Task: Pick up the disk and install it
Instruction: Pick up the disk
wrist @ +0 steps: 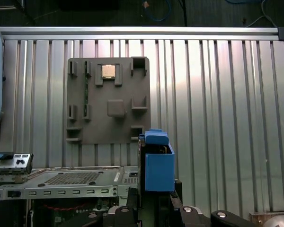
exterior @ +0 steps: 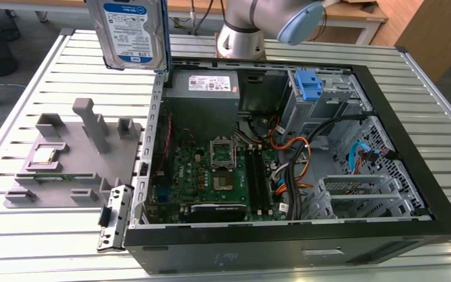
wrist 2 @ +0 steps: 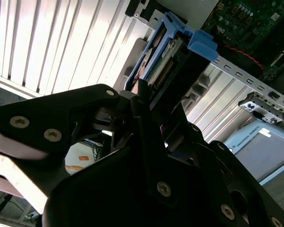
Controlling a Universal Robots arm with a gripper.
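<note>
Jaws clamped on disk (wrist 2: 155, 56) edge in second wrist view; exterior view adds label (exterior: 129, 29), disk upright above table (exterior: 53, 70).

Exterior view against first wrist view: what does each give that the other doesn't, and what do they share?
Exterior view: the computer case interior, with power supply, blue latch piece and loose cables, plus the arm. First wrist view: the tool clamped on the disk, and the end rail of the slatted table. Shared: the disk lifted clear of the table, the grey fixture plate, and one edge of the case.
</note>
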